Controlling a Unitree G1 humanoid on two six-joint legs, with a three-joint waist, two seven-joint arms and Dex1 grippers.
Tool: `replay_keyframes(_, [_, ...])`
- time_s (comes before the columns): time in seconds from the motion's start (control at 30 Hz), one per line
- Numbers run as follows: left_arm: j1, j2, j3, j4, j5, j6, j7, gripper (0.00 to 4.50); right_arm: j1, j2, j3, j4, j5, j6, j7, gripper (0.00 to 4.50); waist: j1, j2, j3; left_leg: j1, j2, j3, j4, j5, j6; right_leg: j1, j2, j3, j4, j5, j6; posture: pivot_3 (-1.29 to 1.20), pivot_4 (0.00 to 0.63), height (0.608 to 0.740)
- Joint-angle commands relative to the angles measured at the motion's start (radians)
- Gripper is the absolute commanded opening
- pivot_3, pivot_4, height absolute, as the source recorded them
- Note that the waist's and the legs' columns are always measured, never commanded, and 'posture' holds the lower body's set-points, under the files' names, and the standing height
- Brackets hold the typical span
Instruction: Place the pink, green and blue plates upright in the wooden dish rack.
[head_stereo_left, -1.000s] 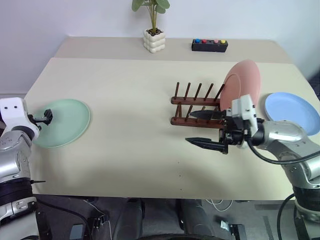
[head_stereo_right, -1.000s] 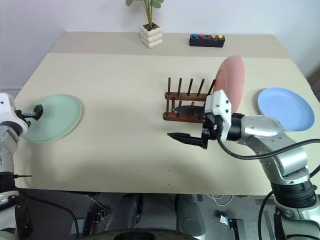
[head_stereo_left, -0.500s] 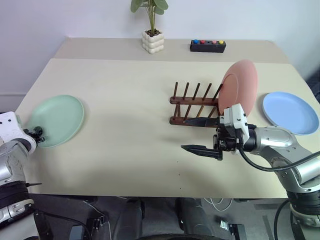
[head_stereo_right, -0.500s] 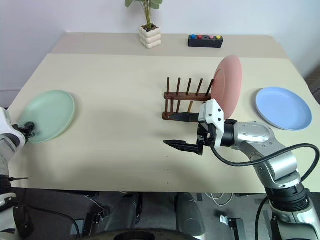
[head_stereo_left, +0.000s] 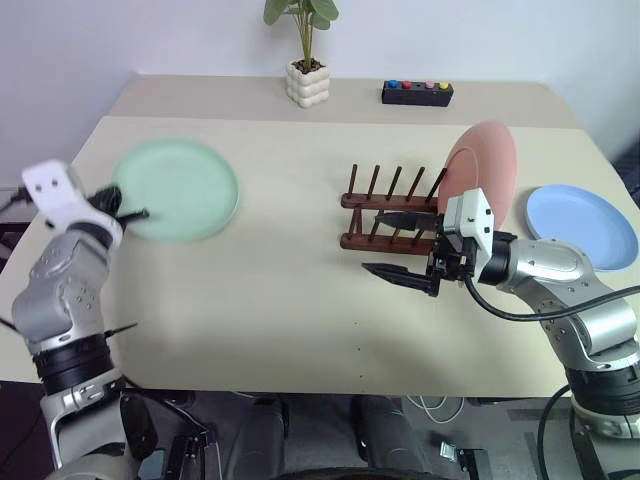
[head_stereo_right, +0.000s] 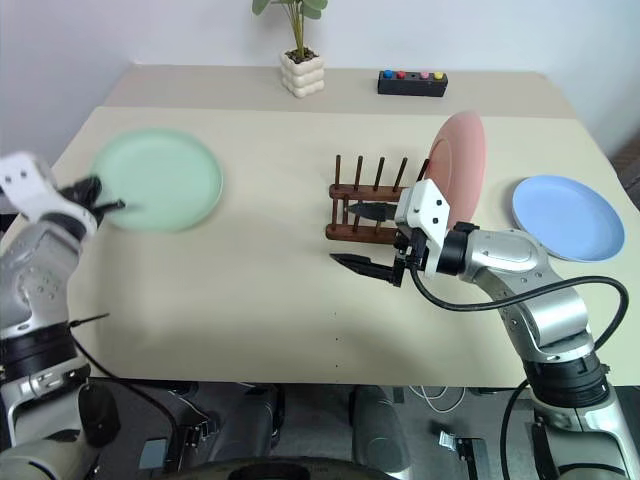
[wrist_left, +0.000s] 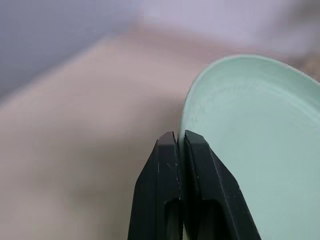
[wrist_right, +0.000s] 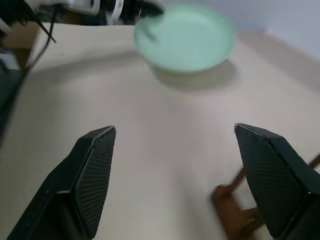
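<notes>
Left wrist view shows the left gripper (wrist_left: 180, 142) pinching only the green plate's (head_stereo_left: 178, 188) near rim, raised at the table's left; it could slip or swing. Nearby, the right gripper (head_stereo_left: 397, 245) gapes empty before the rack (head_stereo_left: 385, 210), the pink plate (head_stereo_left: 482, 170) standing in it and the blue plate (head_stereo_left: 582, 224) flat far right.

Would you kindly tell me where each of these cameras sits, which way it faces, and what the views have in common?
Left and right eye views: on the head, looking forward and down at the table, the wooden dish rack, both arms, and the pink plate and blue plate.
Left wrist view: along the left gripper, shut on the green plate at its rim.
Right wrist view: along the open right gripper, across the table.
Shared: the green plate appears in all of them.
</notes>
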Motion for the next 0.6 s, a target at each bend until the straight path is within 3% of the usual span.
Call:
replay_keyframes(0.03, [-0.133, 0.001, -0.140, -0.093, 0.084, -0.089, 0.014, 0.03, -0.098, 0.016, 0.034, 0.015, -0.149, -0.136, -0.058, 3.89, 0.000, 0.000, 0.000, 0.000, 0.000, 0.000, 0.000, 0.000, 0.000, -0.001, 0.000, 0.000, 0.000, 0.000, 0.000, 0.00, 0.150, 0.730])
replay_keyframes(0.2, [-0.249, -0.085, -0.289, -0.155, 0.142, -0.116, 0.037, 0.03, -0.218, 0.021, 0.124, 0.106, -0.430, -0.311, -0.168, 3.89, -0.002, 0.000, 0.000, -0.001, 0.000, 0.000, 0.000, 0.000, -0.001, -0.001, 0.000, 0.000, -0.001, 0.000, 0.001, 0.00, 0.150, 0.730])
replay_keyframes(0.33, [-0.285, -0.129, -0.378, -0.194, 0.169, -0.106, 0.013, 0.03, -0.264, 0.050, 0.163, 0.160, -0.555, -0.404, -0.238, 3.89, -0.005, 0.000, 0.000, -0.001, 0.000, 0.000, -0.002, 0.000, -0.001, -0.002, 0.000, 0.000, 0.000, 0.000, 0.000, 0.00, 0.150, 0.730])
replay_keyframes(0.6, [-0.310, -0.220, -0.387, -0.249, 0.128, -0.052, 0.017, 0.03, -0.302, 0.074, 0.237, 0.234, -0.735, -0.530, -0.285, 3.89, -0.004, 0.001, 0.000, -0.001, 0.000, 0.000, -0.001, 0.001, -0.001, -0.002, 0.000, 0.000, 0.000, 0.000, 0.000, 0.00, 0.150, 0.730])
